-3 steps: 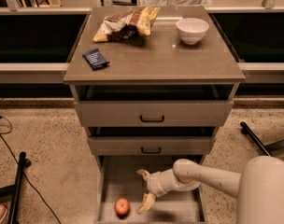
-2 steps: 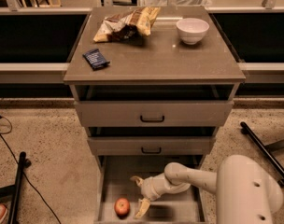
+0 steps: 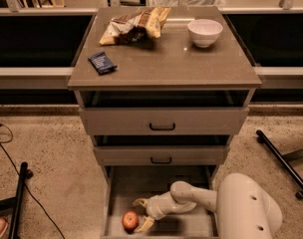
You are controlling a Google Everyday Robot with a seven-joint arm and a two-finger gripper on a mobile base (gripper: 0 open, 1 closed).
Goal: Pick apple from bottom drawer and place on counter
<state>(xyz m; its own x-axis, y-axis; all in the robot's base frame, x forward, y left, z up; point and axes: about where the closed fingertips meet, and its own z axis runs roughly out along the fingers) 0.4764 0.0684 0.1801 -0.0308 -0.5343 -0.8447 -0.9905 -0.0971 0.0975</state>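
The apple [image 3: 130, 220], small, red with yellowish patches, lies on the floor of the pulled-out bottom drawer [image 3: 179, 189], near its front left. My gripper [image 3: 140, 214] is inside the drawer just right of the apple, pointing left. Its two tan fingers are spread, one above and one below the apple's right side, not closed on it. The white arm reaches in from the lower right. The counter [image 3: 171, 59] is the flat grey-brown top of the cabinet above.
On the counter lie a chip bag [image 3: 134, 25], a dark blue packet [image 3: 102, 62] and a white bowl [image 3: 205, 32]. Two upper drawers with black handles [image 3: 162, 127] are slightly open. A black stand leg [image 3: 17, 203] and cable lie left; a chair base [image 3: 283, 163] is right.
The gripper has moved left and lower in the drawer, closing in on the apple's right side. The arm has swung further into the drawer. The apple has not moved.
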